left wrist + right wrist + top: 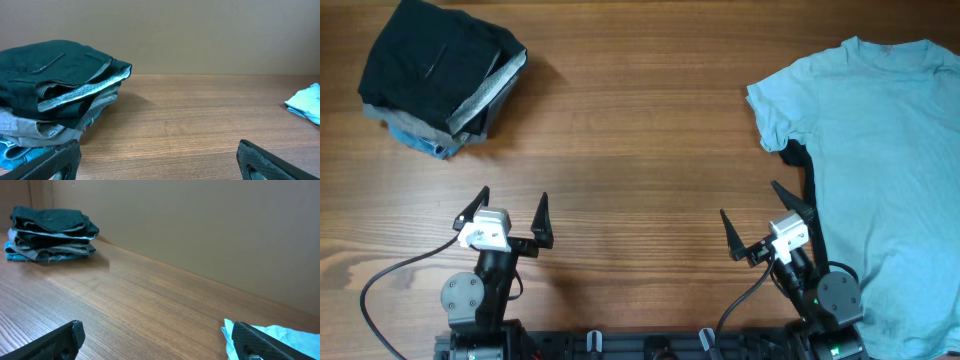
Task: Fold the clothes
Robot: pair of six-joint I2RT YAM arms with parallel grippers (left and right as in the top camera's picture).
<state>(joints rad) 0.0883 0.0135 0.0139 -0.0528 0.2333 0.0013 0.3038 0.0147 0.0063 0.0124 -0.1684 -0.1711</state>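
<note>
**Two idle grippers, one T-shirt not yet folded: where it could slip**

Both arms sit at the near edge of the table [640, 130]. The left gripper [513, 194] and the right gripper [748, 198] each have their jaws spread wide and hold nothing.

Just beside the right arm, the sky-blue T-shirt [880, 150] lies spread flat along the right edge, its neck toward the far side, and it runs out of the overhead view. Folding has not begun, as I judge it.

The first hazard is the black garment [804, 170] peeping from under the shirt's left side. A deep pinch there would likely catch both layers and drag them together. The shirt's lower part also lies close against the right arm's base, so a sweep could snag or bunch it. The cloth looks thin, so a shallow grip may let it slide out mid-fold. The left arm stands well apart from the shirt and must reach across.

At the far left corner rests a stack of folded clothes [440, 80]. A careless left-arm swing could topple it.
</note>
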